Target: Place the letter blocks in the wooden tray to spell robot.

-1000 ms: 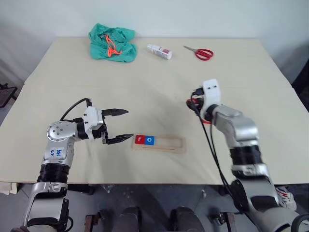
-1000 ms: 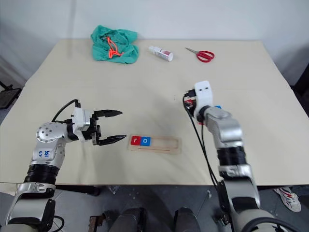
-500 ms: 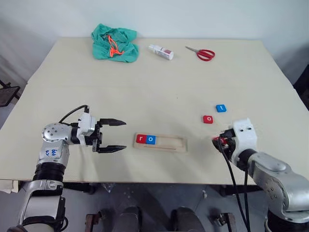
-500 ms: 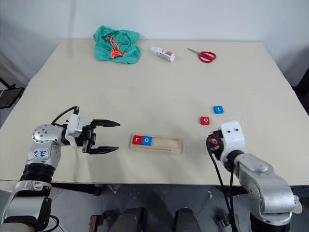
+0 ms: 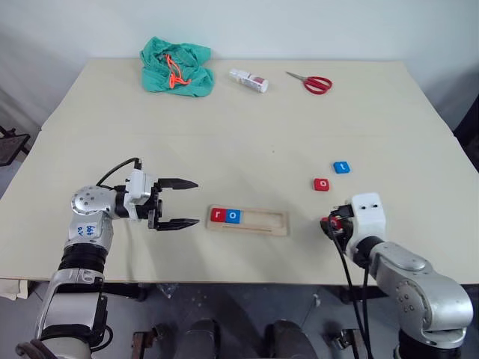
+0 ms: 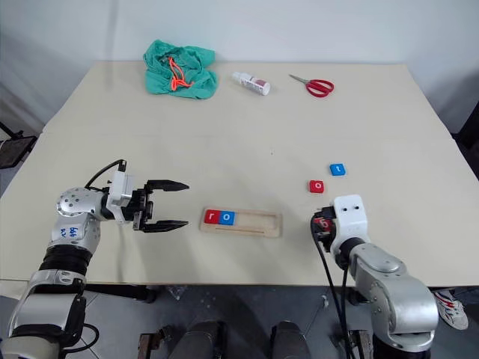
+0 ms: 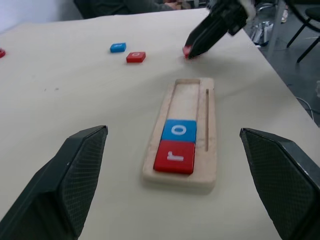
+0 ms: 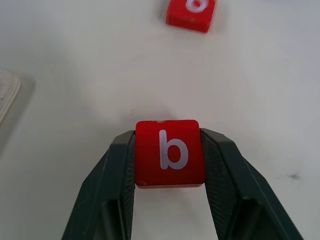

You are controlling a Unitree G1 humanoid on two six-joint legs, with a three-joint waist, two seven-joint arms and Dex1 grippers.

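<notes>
the left pincer point(image 5: 182, 203) hangs spread wide beside the wooden tray point(image 5: 248, 221), where the red r point(image 5: 218, 215) and blue o point(image 5: 233, 216) already sit. the right pincer point(image 8: 167, 165) has pulled back from mid-tabletop point(image 5: 247, 134) toward the near edge, now pinching the red b block point(image 8: 169, 151), so the third letter is in hand. red o point(image 5: 321, 184) and blue t point(image 5: 342, 167) wait loose.

A smooth, faintly glossy red b block point(image 8: 170, 152) sits between the matt black textured plastic fingers point(image 8: 114, 190) of the right pincer point(image 8: 170, 165) above a matt cream desk point(image 5: 247, 134), near the pale, unvarnished wooden tray point(image 5: 258, 223) beside the left pincer point(image 5: 183, 203).
</notes>
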